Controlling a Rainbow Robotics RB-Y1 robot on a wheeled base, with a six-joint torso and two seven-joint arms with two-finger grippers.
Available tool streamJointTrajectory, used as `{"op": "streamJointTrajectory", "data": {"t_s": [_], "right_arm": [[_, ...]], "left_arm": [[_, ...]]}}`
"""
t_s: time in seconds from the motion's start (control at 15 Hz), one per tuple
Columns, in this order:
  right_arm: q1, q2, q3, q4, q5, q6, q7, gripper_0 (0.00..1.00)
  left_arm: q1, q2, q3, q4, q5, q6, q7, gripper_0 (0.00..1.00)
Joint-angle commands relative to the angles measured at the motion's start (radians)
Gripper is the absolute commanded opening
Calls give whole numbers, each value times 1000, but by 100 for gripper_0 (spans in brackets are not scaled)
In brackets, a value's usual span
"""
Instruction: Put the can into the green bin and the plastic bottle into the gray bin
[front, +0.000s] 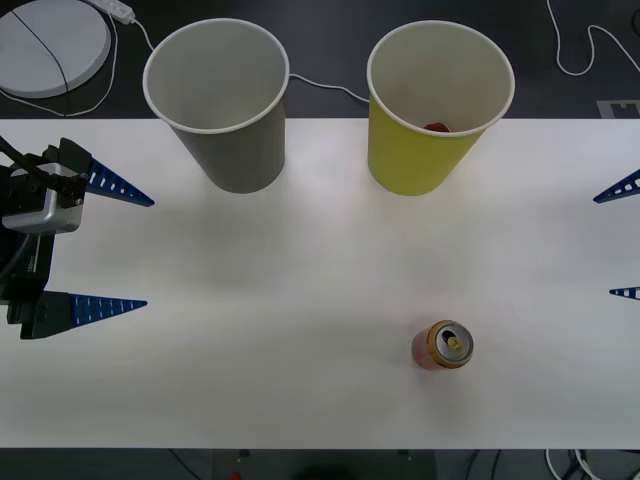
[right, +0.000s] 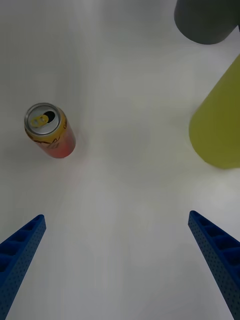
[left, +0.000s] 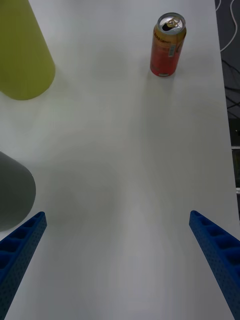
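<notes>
— Where's the can (front: 443, 345)?

— Upright on the white table (front: 300, 300), near the front edge — well in front of the green bin (front: 430, 110), which stands beside the gray bin (front: 222, 105) at the back.

— And the grippers?

— The left gripper (front: 130, 250) hangs over the table's left side, fingers spread wide, holding nothing. The right gripper (front: 625, 240) sits at the right edge — also spread apart, empty.
</notes>
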Motion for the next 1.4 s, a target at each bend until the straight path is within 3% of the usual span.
{"op": "streamJointTrajectory", "data": {"t_s": [0.07, 0.53, 1.0, 1.4], "right_arm": [[12, -1, 6, 45, -17, 0, 91, 100], [44, 0, 127, 274, -178, 2, 398, 100], [72, 86, 174, 414, -230, 2, 586, 100], [70, 106, 320, 568, -385, 23, 709, 100]], "left_arm": [[0, 0, 0, 0, 0, 0, 0, 100], [0, 0, 0, 0, 0, 0, 0, 100], [0, 0, 0, 0, 0, 0, 0, 100], [0, 0, 0, 0, 0, 0, 0, 100]]}}
